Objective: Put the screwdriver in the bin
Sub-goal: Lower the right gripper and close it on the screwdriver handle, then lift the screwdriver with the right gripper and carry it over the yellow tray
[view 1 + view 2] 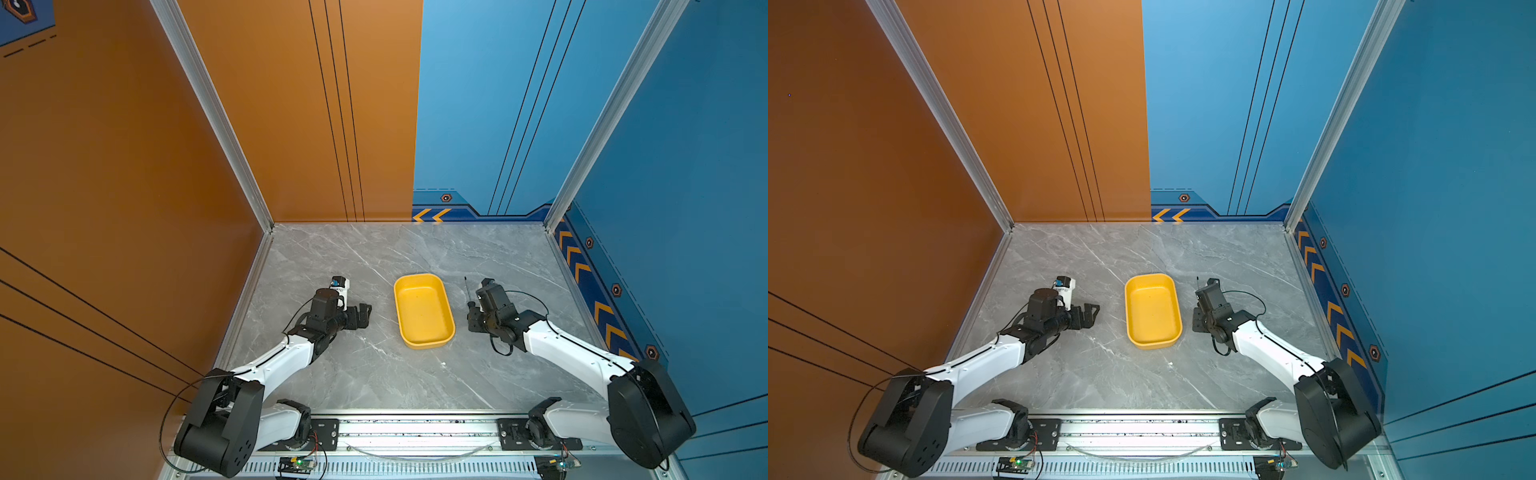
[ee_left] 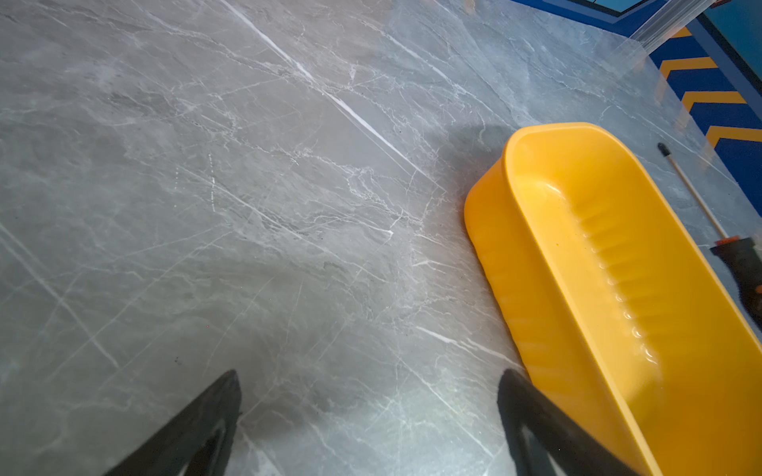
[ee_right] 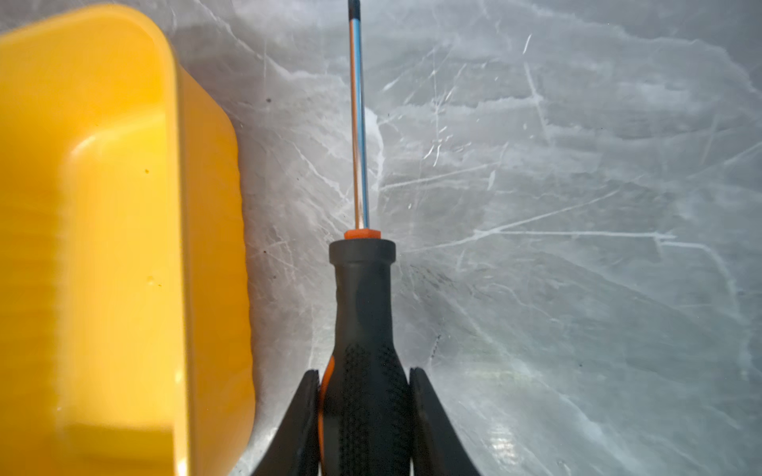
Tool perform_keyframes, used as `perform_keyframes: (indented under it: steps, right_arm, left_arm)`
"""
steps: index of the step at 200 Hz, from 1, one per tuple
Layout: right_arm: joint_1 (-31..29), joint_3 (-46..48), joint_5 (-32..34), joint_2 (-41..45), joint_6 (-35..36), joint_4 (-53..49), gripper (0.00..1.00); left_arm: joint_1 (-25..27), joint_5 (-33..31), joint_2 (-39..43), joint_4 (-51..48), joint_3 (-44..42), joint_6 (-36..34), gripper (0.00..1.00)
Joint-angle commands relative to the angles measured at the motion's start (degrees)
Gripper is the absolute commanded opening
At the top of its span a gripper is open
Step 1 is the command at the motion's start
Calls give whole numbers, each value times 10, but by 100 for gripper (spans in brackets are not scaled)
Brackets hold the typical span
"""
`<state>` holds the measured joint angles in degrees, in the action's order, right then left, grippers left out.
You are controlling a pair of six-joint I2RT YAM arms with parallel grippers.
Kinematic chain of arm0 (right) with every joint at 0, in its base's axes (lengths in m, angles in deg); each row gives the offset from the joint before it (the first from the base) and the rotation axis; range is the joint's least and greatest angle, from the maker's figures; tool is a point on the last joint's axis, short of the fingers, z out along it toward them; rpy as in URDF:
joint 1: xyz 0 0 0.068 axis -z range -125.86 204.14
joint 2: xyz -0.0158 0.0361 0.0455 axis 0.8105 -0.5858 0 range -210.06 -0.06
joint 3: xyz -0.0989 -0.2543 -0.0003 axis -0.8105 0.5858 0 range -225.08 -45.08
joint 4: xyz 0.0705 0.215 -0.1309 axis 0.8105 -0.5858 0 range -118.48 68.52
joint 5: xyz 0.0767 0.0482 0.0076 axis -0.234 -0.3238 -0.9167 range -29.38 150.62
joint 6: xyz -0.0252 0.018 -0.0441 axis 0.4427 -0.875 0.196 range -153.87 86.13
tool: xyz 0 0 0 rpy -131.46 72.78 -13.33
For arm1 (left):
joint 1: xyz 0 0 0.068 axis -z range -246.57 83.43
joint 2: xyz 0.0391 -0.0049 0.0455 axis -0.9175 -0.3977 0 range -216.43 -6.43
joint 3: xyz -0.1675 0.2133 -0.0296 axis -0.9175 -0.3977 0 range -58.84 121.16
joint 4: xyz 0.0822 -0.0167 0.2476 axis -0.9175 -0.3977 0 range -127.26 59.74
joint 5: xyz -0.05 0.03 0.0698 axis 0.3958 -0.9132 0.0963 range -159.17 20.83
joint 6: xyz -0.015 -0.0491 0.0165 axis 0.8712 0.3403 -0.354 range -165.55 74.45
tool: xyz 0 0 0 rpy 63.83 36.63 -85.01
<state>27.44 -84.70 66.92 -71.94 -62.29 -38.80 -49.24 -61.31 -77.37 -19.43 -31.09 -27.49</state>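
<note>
The screwdriver (image 3: 363,296) has a black handle with orange trim and a thin metal shaft (image 1: 467,286). It sits just right of the bin, shaft pointing toward the back wall. My right gripper (image 3: 365,373) is shut on the handle, one finger on each side; it shows in both top views (image 1: 473,320) (image 1: 1198,322). The yellow bin (image 1: 424,309) (image 1: 1152,309) stands empty mid-table; the right wrist view shows its near wall (image 3: 206,247). My left gripper (image 1: 365,313) (image 2: 369,375) hovers left of the bin (image 2: 598,255), open and holding nothing. The left wrist view catches the shaft (image 2: 692,193) beyond the bin.
Grey marble tabletop (image 1: 374,257) is enclosed by an orange wall (image 1: 124,187) on the left and blue walls (image 1: 685,187) at the back right and right. A metal rail (image 1: 415,428) with both arm bases runs along the front edge.
</note>
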Motion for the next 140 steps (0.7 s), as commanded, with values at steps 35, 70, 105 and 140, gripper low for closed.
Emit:
perform_keyframes:
  steps: [35,70,105,140]
  right_arm:
    - [4,-32,3,88,-18,-51,10]
    - [-7,-30,-1,138,-18,-37,10]
    - [-19,-11,-11,177,-30,4,10]
    - [-41,2,-31,179,-63,54,10]
  left_arm:
    - [5,19,5,-11,10,1,98]
    - [7,23,4,-11,10,2,98]
    - [7,28,4,-11,10,3,98]
    - [7,30,3,-11,11,3,98]
